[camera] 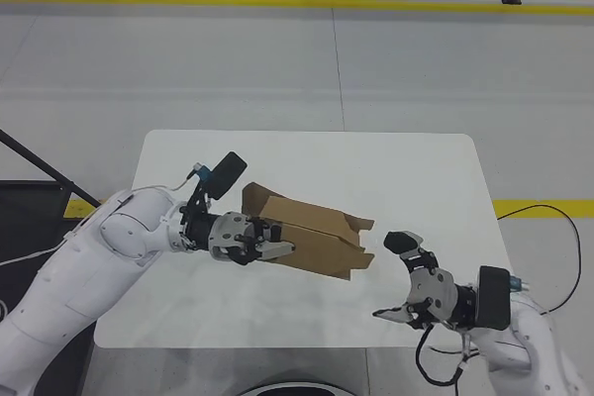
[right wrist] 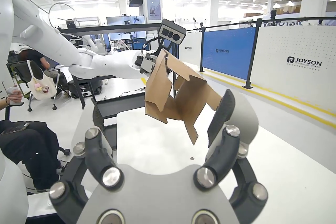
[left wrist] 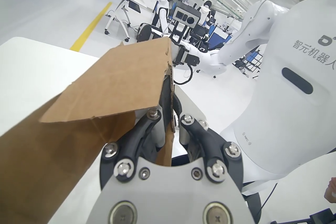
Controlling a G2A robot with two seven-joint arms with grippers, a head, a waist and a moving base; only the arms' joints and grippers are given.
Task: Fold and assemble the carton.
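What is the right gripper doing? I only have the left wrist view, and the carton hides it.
Observer: The right gripper hangs over the table, near the edge closest to the robot. Its jaws are open and it is apart from the carton.
Operator: Which end of the carton faces it?
Observer: The open end. In the right wrist view its flaps splay outward, and none is folded in.
Operator: Where along the carton is my arm holding?
Observer: In the top view, the left gripper clamps the end opposite the right gripper.
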